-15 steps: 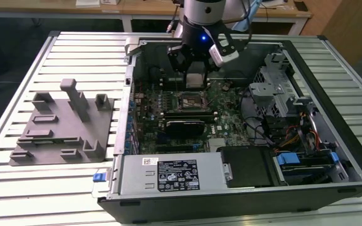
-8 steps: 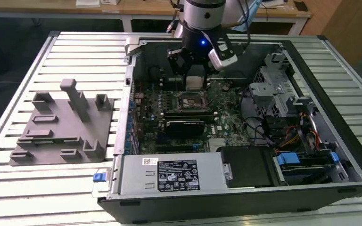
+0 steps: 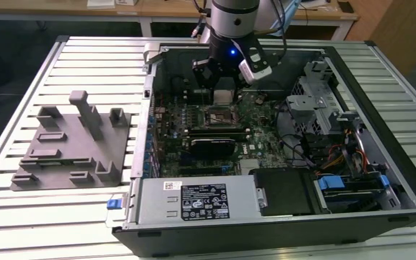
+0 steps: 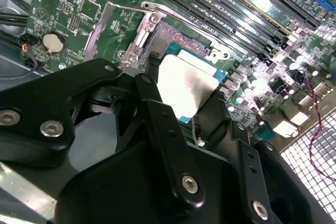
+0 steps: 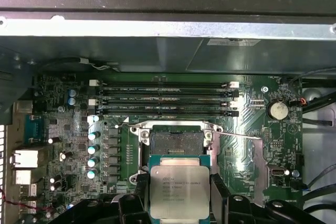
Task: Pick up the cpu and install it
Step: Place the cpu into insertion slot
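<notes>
- Grip first: the black two-finger end effector (image 5: 178, 203) is holding the small flat square cpu with the silvery metal top (image 5: 178, 187). One finger (image 5: 140, 195) sits against each of two opposite edges, so the chip is off the board.
- Position: in the first wrist view the cpu hangs above the dark square socket with the metal border (image 5: 176, 141), whose frame stands open. It's already over the opening!
- Setting: all this sits above the green motherboard (image 3: 259, 130) inside the open black computer case (image 3: 410, 187). The grey plastic block fixture with upright posts (image 3: 63, 146) lies well apart on the slatted metal tabletop (image 3: 20, 216).
- Risk one, as I judge it: the hold is only on thin edges, so a jolt could let the chip slip or tilt in the fingers.
- Risk two: arriving skewed or rotated would put it down crooked and could bend the socket's contacts.
- Risk three: the raised frame and thin metal lever (image 5: 239, 135) stand close, and a finger could catch them.
</notes>
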`<move>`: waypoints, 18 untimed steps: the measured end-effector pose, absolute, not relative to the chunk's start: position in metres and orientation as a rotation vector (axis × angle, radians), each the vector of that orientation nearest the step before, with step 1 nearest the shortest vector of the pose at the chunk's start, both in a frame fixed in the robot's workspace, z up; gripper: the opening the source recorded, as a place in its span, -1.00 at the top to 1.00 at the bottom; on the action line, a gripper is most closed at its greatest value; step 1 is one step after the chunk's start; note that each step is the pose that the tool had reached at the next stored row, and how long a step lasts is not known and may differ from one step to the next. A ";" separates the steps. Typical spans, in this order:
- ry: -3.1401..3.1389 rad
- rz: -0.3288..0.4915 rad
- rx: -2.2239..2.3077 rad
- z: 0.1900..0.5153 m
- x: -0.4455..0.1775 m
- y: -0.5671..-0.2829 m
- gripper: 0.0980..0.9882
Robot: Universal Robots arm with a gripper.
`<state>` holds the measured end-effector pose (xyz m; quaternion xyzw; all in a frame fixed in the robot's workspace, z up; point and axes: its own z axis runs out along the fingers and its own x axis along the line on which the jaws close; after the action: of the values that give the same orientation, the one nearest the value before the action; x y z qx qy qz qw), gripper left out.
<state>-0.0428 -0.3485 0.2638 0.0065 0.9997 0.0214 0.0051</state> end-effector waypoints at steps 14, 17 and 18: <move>3.130 0.067 0.055 0.263 -0.043 -0.348 0.00; 3.127 0.067 0.111 0.263 -0.043 -0.348 0.00; 3.126 0.066 0.129 0.263 -0.043 -0.348 0.00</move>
<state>-0.0428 -0.3485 0.2635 0.0413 0.9989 0.0212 0.0059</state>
